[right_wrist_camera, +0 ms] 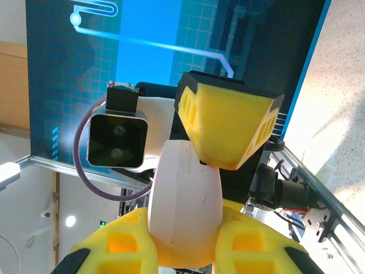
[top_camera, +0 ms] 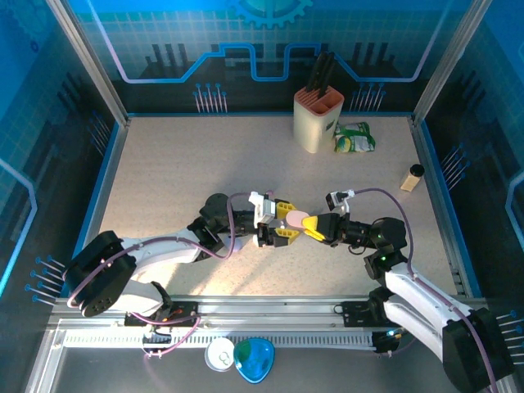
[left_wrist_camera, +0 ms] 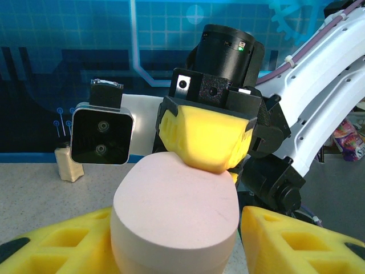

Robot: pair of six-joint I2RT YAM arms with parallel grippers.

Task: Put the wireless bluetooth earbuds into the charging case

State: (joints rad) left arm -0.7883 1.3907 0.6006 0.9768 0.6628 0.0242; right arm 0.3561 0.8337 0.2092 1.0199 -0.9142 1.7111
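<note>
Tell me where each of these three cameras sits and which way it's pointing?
Top external: fixed above and behind the arm bases, looking down on the table; left gripper and right gripper meet at the pink case.
Left wrist: on the left arm, facing the right arm; own yellow fingers flank the case.
Right wrist: on the right arm, facing the left arm; own fingers at the bottom.
Shared: both wrist views show the case.

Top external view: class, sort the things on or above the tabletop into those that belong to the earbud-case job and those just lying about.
Job in hand:
- pink charging case, gripped by the right gripper, with the left gripper at its other end

Lying about:
- knife block
- green packet beside it
- small bottle near the right edge
</note>
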